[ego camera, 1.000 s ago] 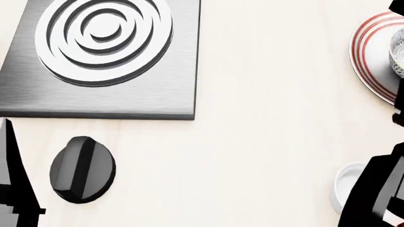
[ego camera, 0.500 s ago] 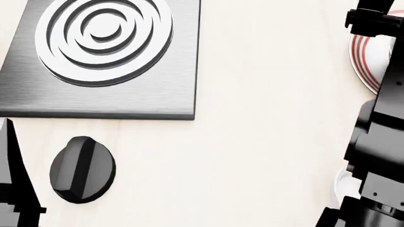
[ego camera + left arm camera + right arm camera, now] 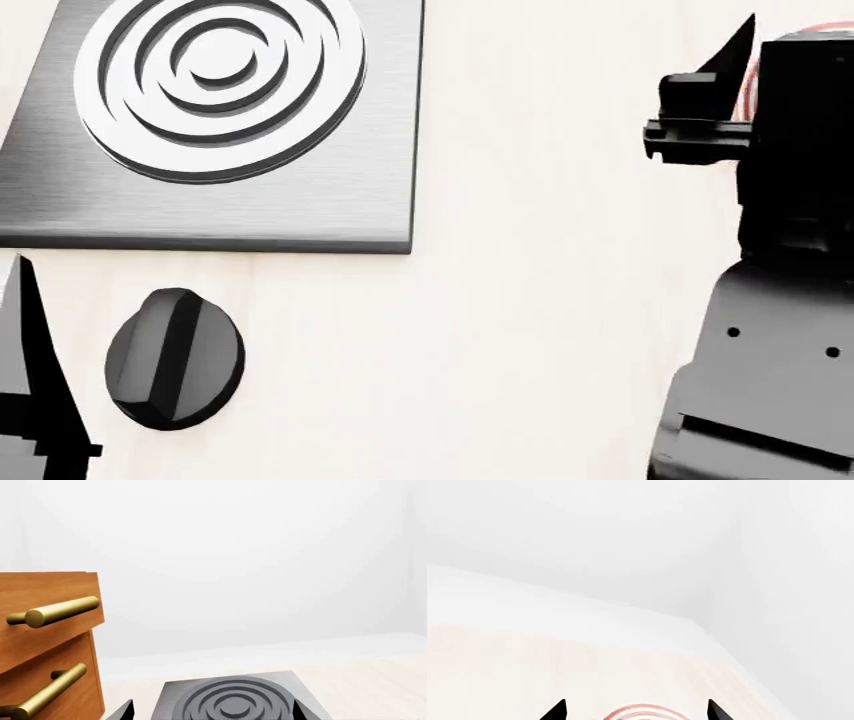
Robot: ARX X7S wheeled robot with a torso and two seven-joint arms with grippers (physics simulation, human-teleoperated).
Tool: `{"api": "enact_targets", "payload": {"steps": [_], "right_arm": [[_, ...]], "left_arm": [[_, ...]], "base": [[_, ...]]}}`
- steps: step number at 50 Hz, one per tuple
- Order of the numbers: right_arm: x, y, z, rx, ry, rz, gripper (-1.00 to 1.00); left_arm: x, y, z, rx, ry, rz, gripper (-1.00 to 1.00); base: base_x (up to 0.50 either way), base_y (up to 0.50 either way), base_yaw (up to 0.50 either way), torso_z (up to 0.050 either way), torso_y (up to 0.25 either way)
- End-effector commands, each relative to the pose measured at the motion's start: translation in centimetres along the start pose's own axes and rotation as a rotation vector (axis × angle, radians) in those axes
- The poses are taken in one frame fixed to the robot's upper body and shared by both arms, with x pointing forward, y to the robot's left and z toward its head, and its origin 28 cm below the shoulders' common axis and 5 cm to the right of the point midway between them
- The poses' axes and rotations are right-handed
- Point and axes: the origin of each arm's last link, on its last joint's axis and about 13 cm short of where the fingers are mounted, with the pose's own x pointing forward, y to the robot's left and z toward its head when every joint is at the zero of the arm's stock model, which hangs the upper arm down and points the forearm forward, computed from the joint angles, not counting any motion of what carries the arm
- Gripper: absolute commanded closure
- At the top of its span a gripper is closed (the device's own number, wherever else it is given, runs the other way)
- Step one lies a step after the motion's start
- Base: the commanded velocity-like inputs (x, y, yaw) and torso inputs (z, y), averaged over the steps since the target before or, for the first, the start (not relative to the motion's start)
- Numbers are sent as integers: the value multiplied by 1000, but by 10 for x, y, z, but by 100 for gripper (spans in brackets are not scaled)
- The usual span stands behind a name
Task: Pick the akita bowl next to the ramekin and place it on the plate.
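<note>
1. Hiding the akita bowl and ramekin completely; neither visible in any view.
2. Showing only a thin red-ringed arc of the plate (image 3: 639, 712), between two spread black fingertips in the right wrist view.
3. Right gripper (image 3: 727, 110) over the plate's place at the head view's right edge, jaws apart, gripping nothing.
4. Left gripper (image 3: 212, 711) tips wide apart, framing the burner (image 3: 220, 80) on its metal panel.
5. Black knob (image 3: 175, 358) just below, on the pale counter (image 3: 547, 250).
6. Wooden drawers (image 3: 47, 645) with brass handles alongside.

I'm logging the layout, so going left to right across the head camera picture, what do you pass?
Left gripper at the near left edge → black knob → stove burner plate, set farther back → bare pale counter → right arm, which hides all but a sliver of the plate.
</note>
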Motion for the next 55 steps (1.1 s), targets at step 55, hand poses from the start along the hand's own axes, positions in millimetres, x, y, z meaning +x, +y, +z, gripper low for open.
{"api": "enact_targets", "payload": {"steps": [55], "right_arm": [[-127,37,-49,-50,-149,106,-100]], "left_arm": [[-4,-6,-7,3,20,-25,-100]], "base": [[0,0,0,0,0]]}}
